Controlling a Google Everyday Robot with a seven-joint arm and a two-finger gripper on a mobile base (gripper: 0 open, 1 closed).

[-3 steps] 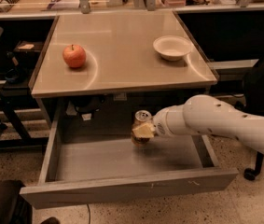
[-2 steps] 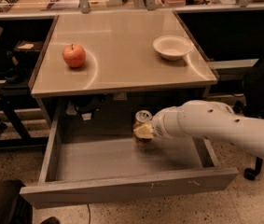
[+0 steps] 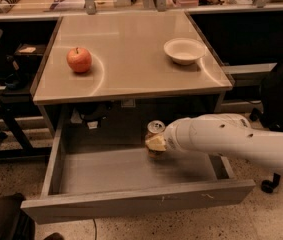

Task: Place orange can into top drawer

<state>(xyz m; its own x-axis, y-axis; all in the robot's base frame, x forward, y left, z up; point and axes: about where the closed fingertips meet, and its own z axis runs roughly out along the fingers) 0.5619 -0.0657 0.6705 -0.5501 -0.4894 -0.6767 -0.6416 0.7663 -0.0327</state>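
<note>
The orange can (image 3: 155, 128) stands upright inside the open top drawer (image 3: 106, 170), near its back wall and right of centre, with its silver top showing. My gripper (image 3: 156, 143) comes in from the right on a thick white arm (image 3: 221, 136). It is shut on the can's side, and a cream finger pad (image 3: 155, 144) lies across the can's lower body. The can's base is at or just above the grey drawer floor; I cannot tell if it touches. The drawer is pulled fully out under the beige table.
A red apple (image 3: 79, 59) sits on the beige tabletop (image 3: 131, 39) at the left and a cream bowl (image 3: 184, 50) at the right. A dark chair (image 3: 281, 96) stands at the right. A dark shape (image 3: 3, 219) is at the bottom left, by the drawer's front panel (image 3: 141, 201).
Almost nothing has changed. The arm and can stay at the same spot in the drawer, with at most a slight settling downward.
</note>
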